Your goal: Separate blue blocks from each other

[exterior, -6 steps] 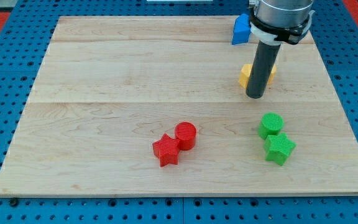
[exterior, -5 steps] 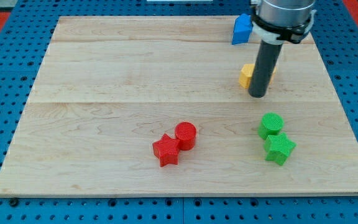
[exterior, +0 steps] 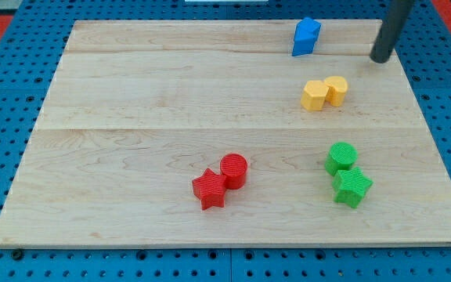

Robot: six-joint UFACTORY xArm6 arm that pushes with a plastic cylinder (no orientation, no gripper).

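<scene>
A blue block (exterior: 305, 36) stands near the top edge of the wooden board (exterior: 131, 117), right of centre. It looks like one blue shape, or two pressed together; I cannot tell which. My tip (exterior: 380, 59) is to the right of it, well apart, near the board's right edge. The dark rod rises out of the view's top.
Two yellow blocks (exterior: 324, 92) touch each other below the blue block. A green cylinder (exterior: 341, 157) and a green star (exterior: 352, 187) touch at the lower right. A red cylinder (exterior: 234, 169) and a red star (exterior: 209, 189) touch at the lower middle.
My tip has moved from just in front of the yellow blocks up and to the right, to the board's top right. The yellow blocks now show in full. No block has moved.
</scene>
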